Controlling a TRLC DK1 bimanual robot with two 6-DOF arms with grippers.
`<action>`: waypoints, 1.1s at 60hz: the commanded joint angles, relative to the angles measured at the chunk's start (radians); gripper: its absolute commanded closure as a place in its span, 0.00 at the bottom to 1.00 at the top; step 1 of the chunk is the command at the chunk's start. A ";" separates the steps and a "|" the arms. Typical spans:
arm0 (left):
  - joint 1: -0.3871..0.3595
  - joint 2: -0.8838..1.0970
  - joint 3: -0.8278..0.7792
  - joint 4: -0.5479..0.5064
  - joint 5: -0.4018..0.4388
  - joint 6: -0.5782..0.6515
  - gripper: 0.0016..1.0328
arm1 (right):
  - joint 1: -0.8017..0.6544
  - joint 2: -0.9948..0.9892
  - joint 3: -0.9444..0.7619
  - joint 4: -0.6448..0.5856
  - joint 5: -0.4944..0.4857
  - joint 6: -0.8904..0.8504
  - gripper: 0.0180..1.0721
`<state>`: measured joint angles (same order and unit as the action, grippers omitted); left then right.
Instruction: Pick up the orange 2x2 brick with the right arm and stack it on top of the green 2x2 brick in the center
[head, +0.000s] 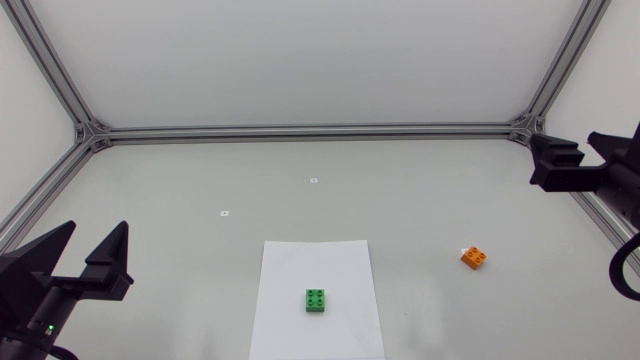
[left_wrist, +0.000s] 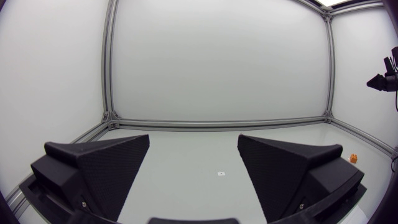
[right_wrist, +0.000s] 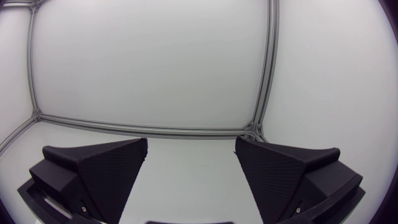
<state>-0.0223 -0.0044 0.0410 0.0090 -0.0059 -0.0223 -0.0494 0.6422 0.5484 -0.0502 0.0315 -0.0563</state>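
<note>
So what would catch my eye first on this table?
Two bright spots: the green 2x2 brick on a white sheet of paper at the front middle, and the orange 2x2 brick lying on the bare table to its right. At either side the black left gripper and right gripper hang open and empty.

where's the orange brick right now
In the head view the orange brick sits on the bare table on the right side, off the white sheet that carries the green brick.
</note>
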 joint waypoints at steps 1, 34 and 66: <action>0.002 -0.008 -0.041 -0.015 0.004 0.013 0.04 | -0.009 0.083 0.074 -0.040 0.008 -0.014 0.05; 0.002 -0.008 -0.041 -0.015 0.004 0.013 0.04 | -0.099 0.608 0.490 -0.766 -0.094 -0.557 0.05; 0.002 -0.008 -0.041 -0.015 0.004 0.013 0.04 | -0.116 0.837 0.653 -1.122 -0.151 -0.749 0.04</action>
<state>-0.0227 -0.0044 0.0410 0.0090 -0.0059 -0.0223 -0.1612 1.4368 1.1698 -1.1194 -0.1093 -0.7517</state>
